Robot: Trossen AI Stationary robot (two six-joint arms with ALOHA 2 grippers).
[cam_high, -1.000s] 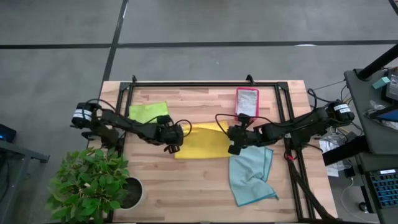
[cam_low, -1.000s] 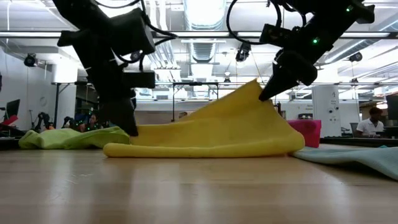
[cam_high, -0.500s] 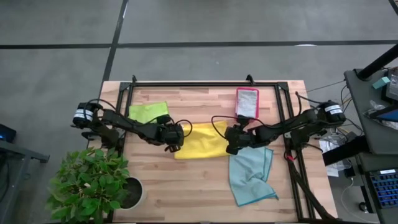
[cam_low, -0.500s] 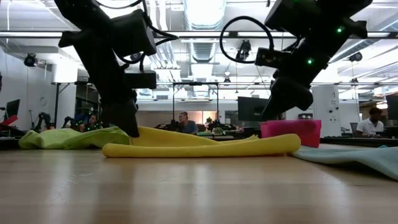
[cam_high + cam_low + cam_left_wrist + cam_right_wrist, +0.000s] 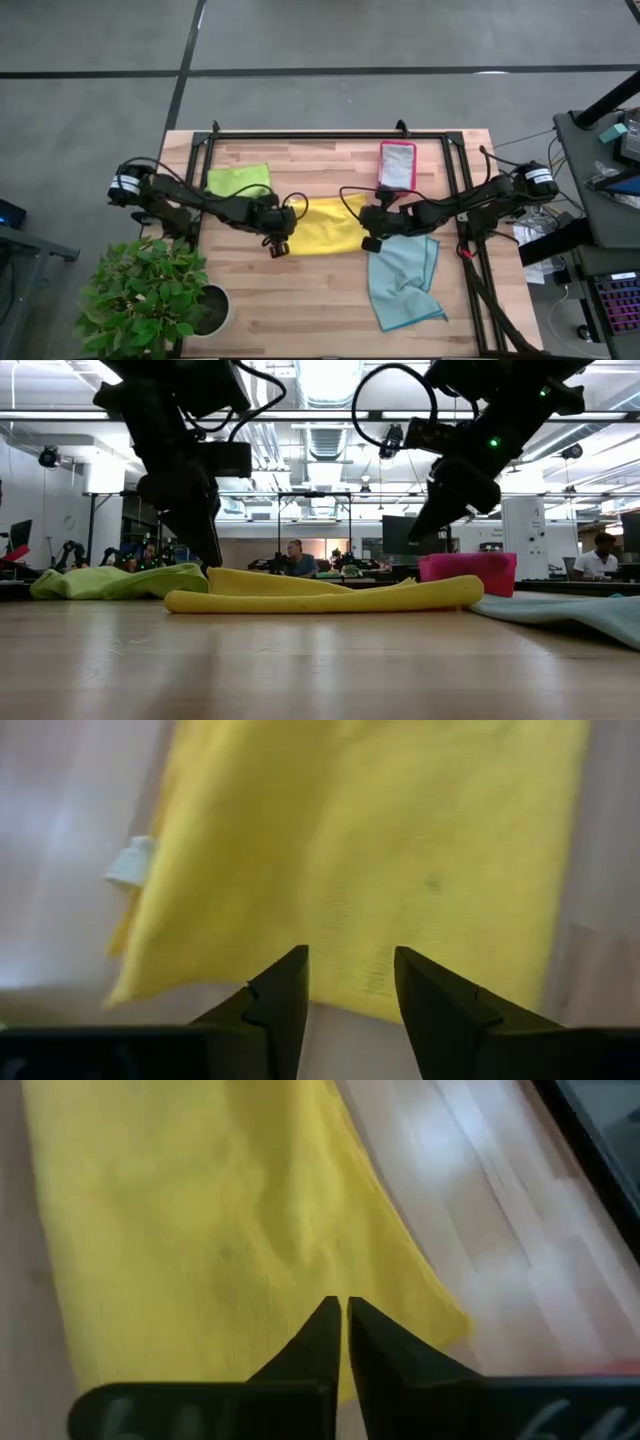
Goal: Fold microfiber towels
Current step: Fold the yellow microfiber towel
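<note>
You see both tools raised above the folded yellow towel [image 5: 322, 226]: left tool [image 5: 350, 982] parted, right tool [image 5: 343, 1330] closed empty.

- Folded towel [image 5: 322, 225] flat at the table's [image 5: 300, 300] middle, between both grippers.
- Left gripper [image 5: 279, 240] just off that towel's left end, above it, fingers [image 5: 283, 995] parted.
- Right gripper [image 5: 368, 238] over the right end, fingers together, holding nothing.
- Second towel [image 5: 238, 180] behind the left arm, near the back-left corner.
- Third towel [image 5: 403, 283] spread in front of the right arm, toward the front edge.
- Tray [image 5: 397, 163] behind the right gripper, by the back rail.
- Plant [image 5: 145, 295] off the front-left corner.
</note>
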